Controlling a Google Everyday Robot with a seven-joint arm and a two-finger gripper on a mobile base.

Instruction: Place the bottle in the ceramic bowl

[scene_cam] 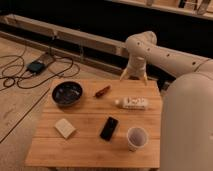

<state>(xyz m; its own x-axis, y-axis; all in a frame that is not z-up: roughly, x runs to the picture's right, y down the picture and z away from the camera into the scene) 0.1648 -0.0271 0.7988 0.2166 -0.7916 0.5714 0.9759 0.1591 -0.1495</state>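
Gripper: smooth matt cream shell, plastic by the look, fingers spread, over the table's far edge; table: slatted pale wood, satin, beneath the claw; ceramic bowl: near-black glaze, glossy (highlights inside), camera-left of the claw; bottle: white plastic, smooth, just in front of the claw; phone: black, glossy, further in front; cup: white, matt, material unclear, beside the phone; floor: bare wood boards, dull, well camera-left of the claw.
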